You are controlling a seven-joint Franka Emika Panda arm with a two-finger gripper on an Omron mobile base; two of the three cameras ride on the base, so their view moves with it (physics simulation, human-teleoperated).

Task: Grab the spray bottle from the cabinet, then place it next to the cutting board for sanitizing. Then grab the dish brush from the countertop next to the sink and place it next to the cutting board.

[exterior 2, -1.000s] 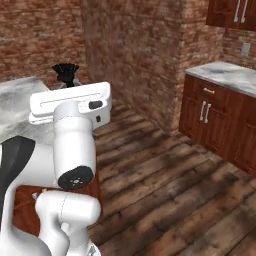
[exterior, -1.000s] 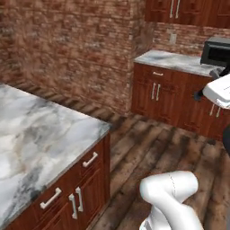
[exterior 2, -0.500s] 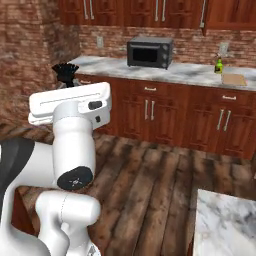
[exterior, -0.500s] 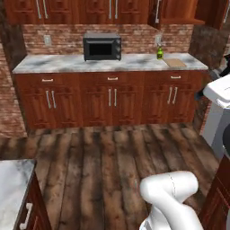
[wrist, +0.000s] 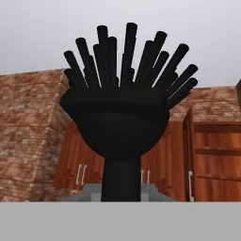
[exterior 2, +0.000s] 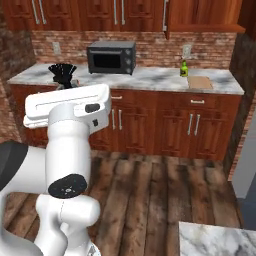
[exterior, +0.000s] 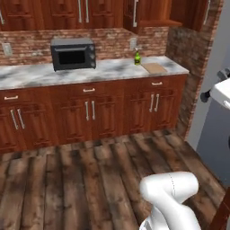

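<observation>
My gripper (exterior 2: 65,86) is shut on the dish brush (exterior 2: 62,73), whose black bristles stick up above the white hand. Seen from the hand, the dish brush (wrist: 121,123) stands upright with its handle running down between the jaws. Across the room, the green spray bottle (exterior: 137,58) stands on the marble counter beside the tan cutting board (exterior: 154,68). From the right base camera, the spray bottle (exterior 2: 184,69) is just left of the cutting board (exterior 2: 201,82). Above them hangs the cabinet (exterior: 153,12) with its door open and a bare shelf.
A black microwave (exterior: 72,53) sits on the same counter (exterior: 40,74), left of the bottle. Lower cabinets (exterior: 90,117) run beneath it. Wooden floor (exterior: 81,179) lies between me and the counter. A marble island corner (exterior 2: 215,240) is at the near right.
The whole picture has swung as the base turned: brick wall and island gave way to the microwave counter, which now stands closer. The brush stays in the shut gripper.
</observation>
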